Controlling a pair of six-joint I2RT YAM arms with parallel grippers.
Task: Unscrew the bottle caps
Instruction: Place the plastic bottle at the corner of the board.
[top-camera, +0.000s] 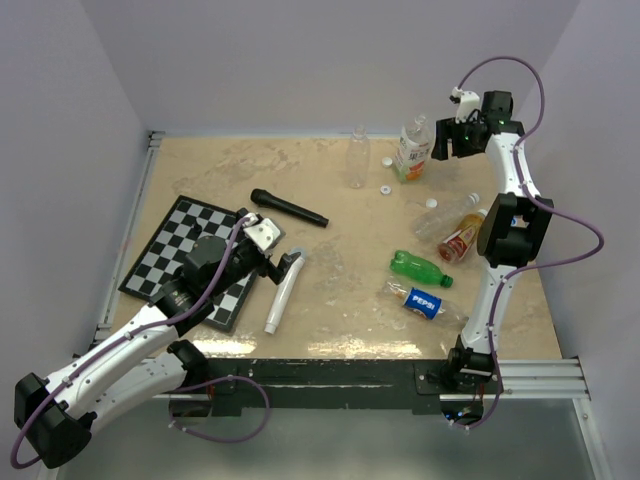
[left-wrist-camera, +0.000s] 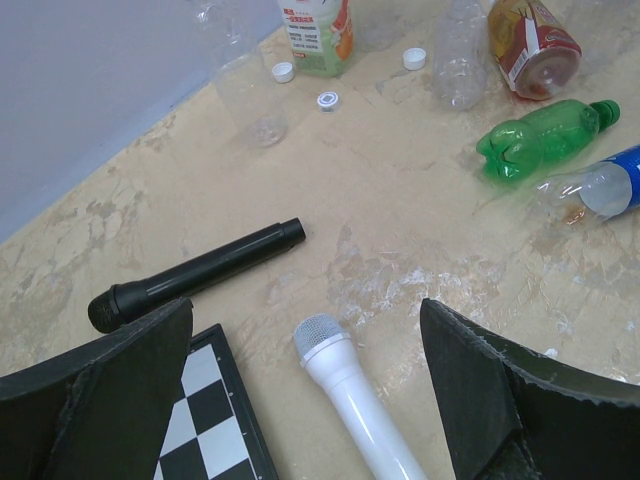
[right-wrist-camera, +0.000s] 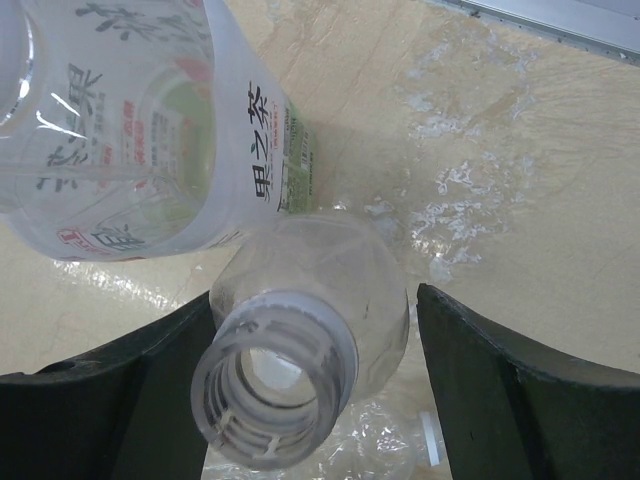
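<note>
Closest to the lens is the uncapped threaded neck (right-wrist-camera: 272, 385) of a clear bottle, between the fingers of the right tool (right-wrist-camera: 315, 300); these are spread and do not pinch it. Three white bottle caps (top-camera: 386, 161) lie loose on the surface (top-camera: 340, 240) near the far bottles. The left tool (left-wrist-camera: 305, 312) is spread wide above a white microphone (left-wrist-camera: 345, 385) and a chessboard (left-wrist-camera: 215, 420).

The left arm (top-camera: 120, 345) lies low toward 1 o'clock, left gripper (top-camera: 278, 262) spread wide; the right arm (top-camera: 505, 235) stands tall toward 12 o'clock, right gripper (top-camera: 447, 143) parted.
</note>
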